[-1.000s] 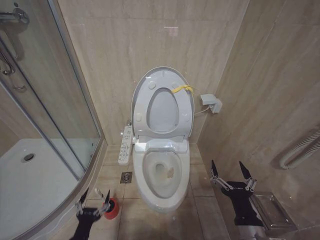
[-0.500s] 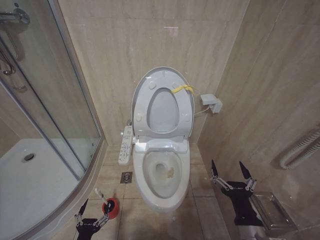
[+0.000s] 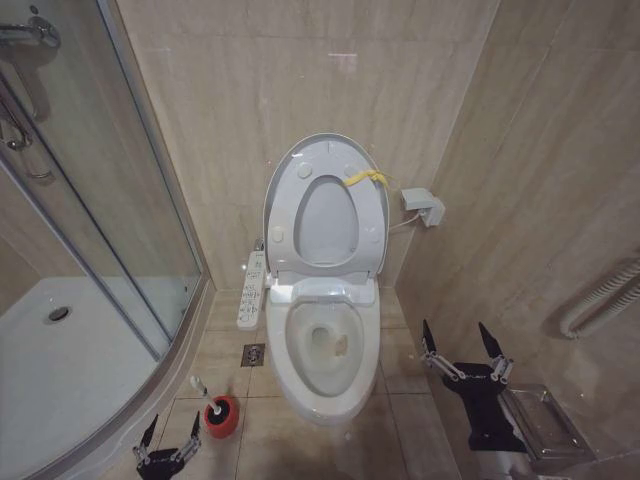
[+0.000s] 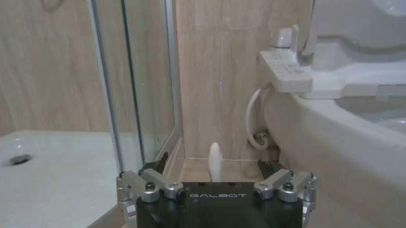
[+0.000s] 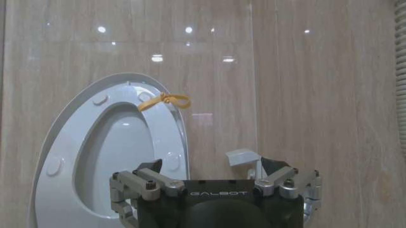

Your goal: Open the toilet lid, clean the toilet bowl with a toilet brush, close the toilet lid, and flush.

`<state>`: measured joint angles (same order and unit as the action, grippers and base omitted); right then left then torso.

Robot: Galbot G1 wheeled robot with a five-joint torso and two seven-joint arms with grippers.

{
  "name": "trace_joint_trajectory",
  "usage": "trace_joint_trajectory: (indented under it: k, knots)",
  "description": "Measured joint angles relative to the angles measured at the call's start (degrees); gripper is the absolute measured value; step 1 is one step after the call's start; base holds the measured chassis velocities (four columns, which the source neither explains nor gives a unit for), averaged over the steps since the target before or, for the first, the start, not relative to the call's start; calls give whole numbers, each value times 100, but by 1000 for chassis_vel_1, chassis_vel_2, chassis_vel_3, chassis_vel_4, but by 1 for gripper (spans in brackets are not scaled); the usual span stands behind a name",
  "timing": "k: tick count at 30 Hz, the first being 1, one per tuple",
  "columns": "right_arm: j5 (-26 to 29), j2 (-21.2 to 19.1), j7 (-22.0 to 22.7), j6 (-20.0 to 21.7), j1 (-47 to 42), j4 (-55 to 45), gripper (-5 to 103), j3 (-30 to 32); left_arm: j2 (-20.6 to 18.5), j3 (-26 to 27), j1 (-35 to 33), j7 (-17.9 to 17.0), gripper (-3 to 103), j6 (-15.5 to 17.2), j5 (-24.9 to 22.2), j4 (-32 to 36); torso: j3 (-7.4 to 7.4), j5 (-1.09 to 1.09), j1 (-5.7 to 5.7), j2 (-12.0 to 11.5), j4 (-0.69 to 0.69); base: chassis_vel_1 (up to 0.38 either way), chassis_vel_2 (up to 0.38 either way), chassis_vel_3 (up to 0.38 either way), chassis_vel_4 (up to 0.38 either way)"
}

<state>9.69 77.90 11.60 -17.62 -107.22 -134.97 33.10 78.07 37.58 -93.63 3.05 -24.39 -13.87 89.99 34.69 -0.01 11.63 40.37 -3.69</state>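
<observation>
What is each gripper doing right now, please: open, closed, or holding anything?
Left gripper: open, holding nothing, low beside the toilet brush.
Right gripper: open, holding nothing, right of the toilet bowl.

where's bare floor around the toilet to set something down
Bare tiles lie right of the toilet bowl, between it and the right tool, and in front of the bowl. The left side is crowded: red holder with the toilet brush, floor drain, shower tray and the open left tool.

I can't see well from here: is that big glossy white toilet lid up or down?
Up. The glossy white oval toilet lid stands raised against the wall, leaving the white ceramic bowl open.
</observation>
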Motion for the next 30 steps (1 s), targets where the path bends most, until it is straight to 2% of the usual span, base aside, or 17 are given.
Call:
trace_joint_trajectory:
  k: [1,5,13,25,26,30]
  knots:
    - [0,0,0,0,0,0,100,0,0,0,0,0,97,0,0,0,0,0,0,0,0,0,0,0,0]
    - [0,0,0,0,0,0,100,0,-176,-90,708,331,97,-42,-167,-729,0,0,0,0,0,0,0,0,0]
    - [0,0,-1,0,0,0,100,0,-299,-241,1409,624,97,-108,-309,-1587,1,0,0,0,3,0,0,0,0]
    - [0,0,-1,0,0,0,100,-1,-518,-361,2021,770,94,-163,-321,-2307,0,1,1,0,2,0,0,0,0]
    - [0,0,-1,0,0,0,100,0,-533,-371,2067,790,98,-163,-321,-2358,0,1,0,0,2,0,0,0,0]
    - [0,0,-1,0,0,0,100,0,-551,-405,2199,906,98,-167,-321,-2489,0,1,0,0,2,0,0,0,0]
